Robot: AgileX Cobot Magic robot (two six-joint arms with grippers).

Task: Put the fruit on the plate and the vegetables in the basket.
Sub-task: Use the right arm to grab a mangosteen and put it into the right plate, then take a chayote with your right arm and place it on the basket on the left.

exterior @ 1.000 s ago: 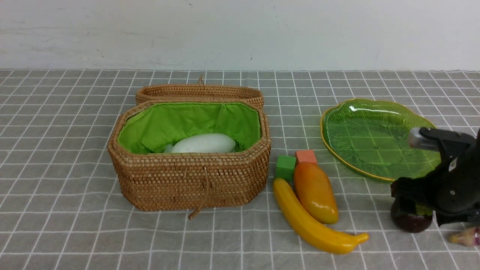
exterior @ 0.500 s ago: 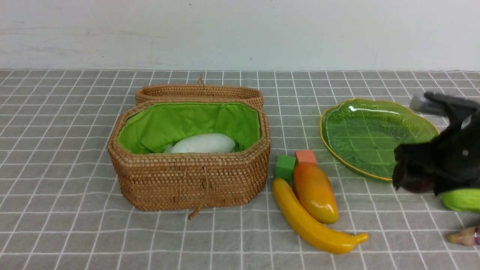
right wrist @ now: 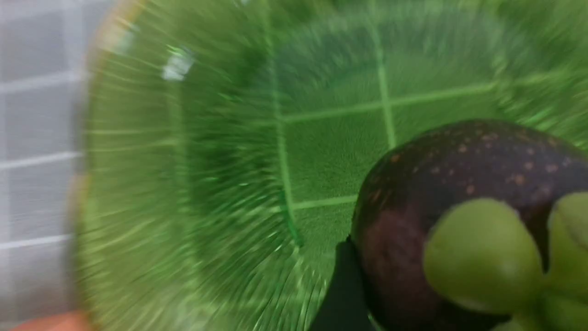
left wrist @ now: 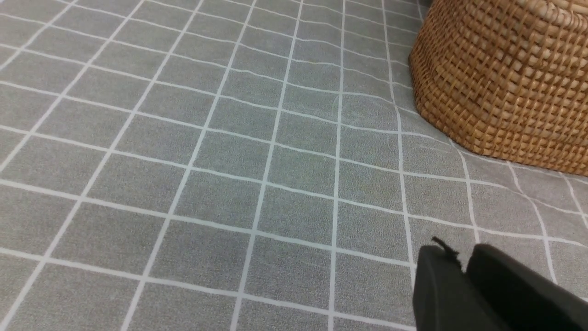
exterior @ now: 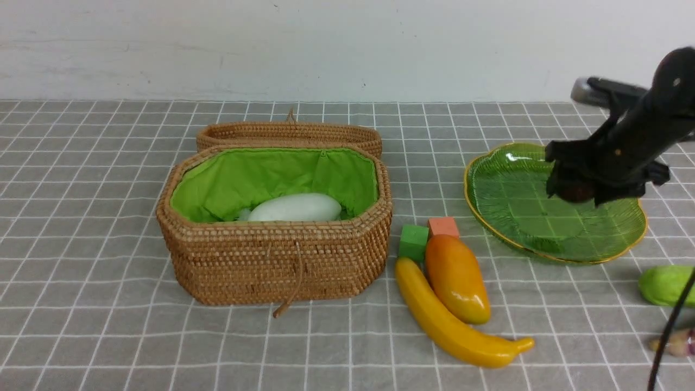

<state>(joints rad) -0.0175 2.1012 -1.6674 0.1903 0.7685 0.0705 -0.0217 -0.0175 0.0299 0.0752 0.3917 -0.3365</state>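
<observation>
- Grey tablecloth (exterior: 108, 336) with a white grid covers the whole work surface under the tan woven rattan basket (exterior: 271, 260), which stands open with its lid (exterior: 288, 133) folded back behind it.
- Right of the basket, well apart from it, lies the translucent green leaf-shaped glass plate (exterior: 505, 201) with a thin gold rim.
- The black right gripper (exterior: 576, 187) hangs above that plate, right of the basket, clamped on the small round dark purple mangosteen (right wrist: 459, 161) with a green cap; the fruit is in the air and not on the glass.
- The left gripper (left wrist: 464, 276) sits low over the cloth near the basket's woven wall, its fingers pressed together with nothing between them.
- A long yellow banana (exterior: 450, 326) lies on the cloth just right of the basket, towards the robot.
- An orange-yellow oval mango (exterior: 456, 277) rests against the banana, on the side away from the basket.
- A big white radish (exterior: 296, 208) lies inside the basket on the bright green lining.
- A light green cucumber (exterior: 665, 285) is far right of the basket, partly out of frame.
- A small green cube (exterior: 414, 241) and a small orange cube (exterior: 443, 226) sit close together, just right of the basket.
</observation>
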